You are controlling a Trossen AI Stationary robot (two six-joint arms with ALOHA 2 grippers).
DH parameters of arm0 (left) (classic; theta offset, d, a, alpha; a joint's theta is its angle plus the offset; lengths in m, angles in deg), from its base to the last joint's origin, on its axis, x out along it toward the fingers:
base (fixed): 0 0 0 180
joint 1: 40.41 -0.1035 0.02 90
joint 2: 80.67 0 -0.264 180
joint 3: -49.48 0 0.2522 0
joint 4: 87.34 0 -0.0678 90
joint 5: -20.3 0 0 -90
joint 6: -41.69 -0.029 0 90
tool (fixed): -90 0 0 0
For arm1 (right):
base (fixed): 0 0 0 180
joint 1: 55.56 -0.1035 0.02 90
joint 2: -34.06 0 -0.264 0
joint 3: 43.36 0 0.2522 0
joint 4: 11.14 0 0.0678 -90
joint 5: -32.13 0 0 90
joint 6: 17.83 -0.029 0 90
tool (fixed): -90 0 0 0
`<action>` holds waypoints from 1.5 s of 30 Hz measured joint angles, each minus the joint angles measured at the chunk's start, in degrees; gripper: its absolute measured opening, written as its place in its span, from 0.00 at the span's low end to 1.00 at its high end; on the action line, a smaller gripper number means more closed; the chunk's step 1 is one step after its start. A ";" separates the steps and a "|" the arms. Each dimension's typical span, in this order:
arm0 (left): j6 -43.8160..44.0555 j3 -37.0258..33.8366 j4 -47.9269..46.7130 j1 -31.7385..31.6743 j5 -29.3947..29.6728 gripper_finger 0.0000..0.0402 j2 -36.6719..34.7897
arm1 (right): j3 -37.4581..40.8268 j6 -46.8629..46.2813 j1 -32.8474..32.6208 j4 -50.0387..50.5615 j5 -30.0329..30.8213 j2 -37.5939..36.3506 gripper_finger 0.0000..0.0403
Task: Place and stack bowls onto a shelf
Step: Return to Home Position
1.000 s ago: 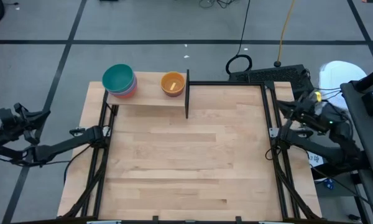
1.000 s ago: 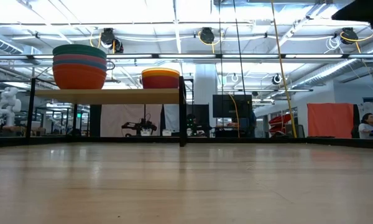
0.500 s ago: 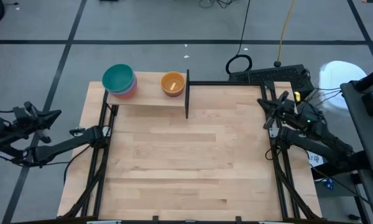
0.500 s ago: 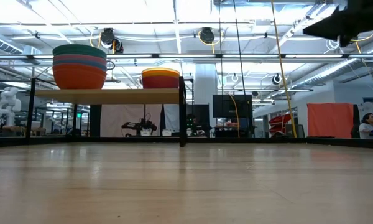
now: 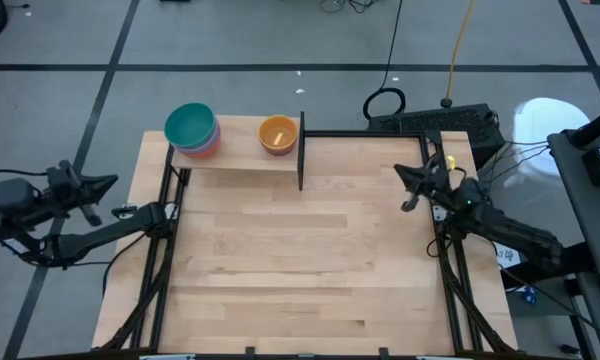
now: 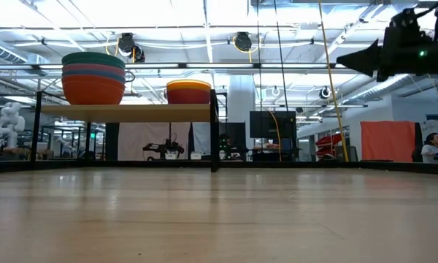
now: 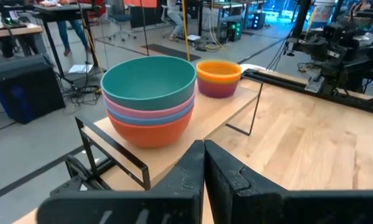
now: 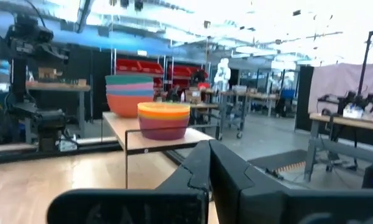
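Both arms are noted to have shifted over the last second. The right tool [image 5: 410,188] has been swung in from beyond the tabletop's right edge and is now held high just over that edge. The left tool [image 5: 92,186] has been brought closer to the left edge but remains outside it. In the wrist views each tool's fingers are seen pressed together, with nothing held.

The shelf [image 5: 240,152] stands at the far left corner of the tabletop [image 5: 300,270]. A teal-topped stack [image 5: 190,126] sits at its left end and a yellow-topped stack [image 5: 277,132] beside the black upright [image 5: 301,150]. The number of bowls in the smaller stack cannot be confirmed from these views.

Stacking is judged complete, with only the return to rest remaining. It is advised that both tools be kept raised and empty and be drawn back smoothly, away from the shelf and upright. The middle and near side of the tabletop carry nothing, so ample room is available. The frame rails along the left and right edges should be avoided.
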 joint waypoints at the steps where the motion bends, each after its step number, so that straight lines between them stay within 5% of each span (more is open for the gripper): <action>1: -0.14 -0.32 0.44 0.00 0.00 0.02 0.00 | 1.21 0.03 0.00 -1.88 0.01 -0.01 0.00; 20: -5.82 -10.48 10.42 0.09 -1.57 0.04 -0.02 | 3.48 0.93 0.02 -4.26 0.04 0.28 0.00; 34: -5.94 -28.56 33.42 0.14 -3.72 0.02 -0.04 | 3.56 1.04 0.02 -3.50 0.04 0.28 0.00; 45: -6.94 -39.48 50.00 0.13 -11.02 0.02 -0.04 | 3.59 0.91 0.02 -3.27 0.04 0.28 0.00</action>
